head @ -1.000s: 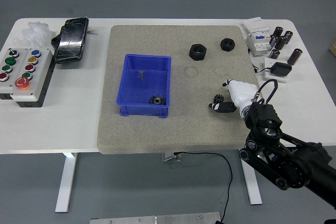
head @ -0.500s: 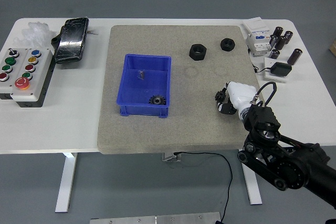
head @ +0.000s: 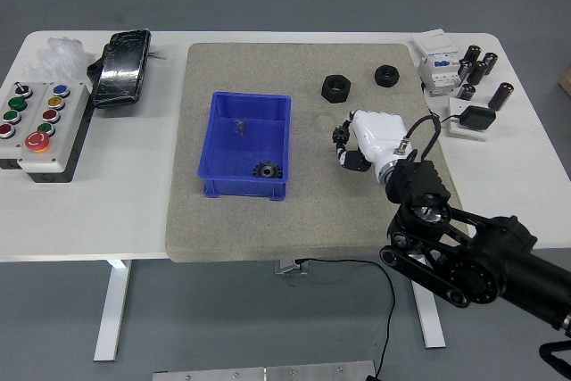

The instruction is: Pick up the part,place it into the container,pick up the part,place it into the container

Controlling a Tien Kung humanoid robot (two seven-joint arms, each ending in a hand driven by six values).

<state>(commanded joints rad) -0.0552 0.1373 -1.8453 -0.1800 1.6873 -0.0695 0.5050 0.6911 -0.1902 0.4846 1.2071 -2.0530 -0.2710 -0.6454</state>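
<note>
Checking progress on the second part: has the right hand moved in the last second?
Yes. The right hand has moved left and farther up the mat, toward the blue container and nearer the large black nut.

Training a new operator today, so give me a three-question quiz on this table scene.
1. True or false: the blue container already holds a gear.
2. How many black nuts lie on the mat's far side? A) one B) two C) four
3. Which hand is over the mat?

Key: 1 true. 2 B; the second lies to the right. 3 the right hand.
</note>
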